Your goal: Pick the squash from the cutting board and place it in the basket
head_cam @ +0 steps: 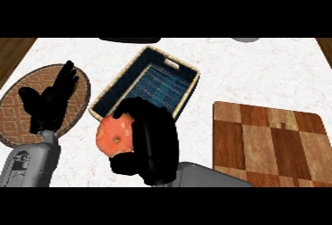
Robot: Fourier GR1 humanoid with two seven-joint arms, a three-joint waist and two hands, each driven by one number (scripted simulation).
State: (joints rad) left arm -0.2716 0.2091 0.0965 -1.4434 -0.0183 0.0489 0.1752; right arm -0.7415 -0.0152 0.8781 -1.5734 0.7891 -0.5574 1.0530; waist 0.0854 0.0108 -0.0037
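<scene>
The right hand [150,140] comes in from the worktop's near edge, a little left of the middle, with its fingers and thumb curled round the squash [114,134]. The squash is orange and rounded, and shows at the hand's left side; the fingers hide its right part. It is held just beside the near left corner of the basket [176,65], and whether it touches the rim there cannot be told. It is not inside the basket.

The basket is a dark blue tray with a pale rim, set askew on the white marbled worktop [259,70], its far end towards the worktop's far edge. The wooden cutting board [272,140] lies at the near right corner of the worktop, well apart from the squash, with nothing on the part that shows.

The left hand [48,99] rests open, fingers straight and pointing away, over a round woven mat [19,110] at the worktop's left edge.
</scene>
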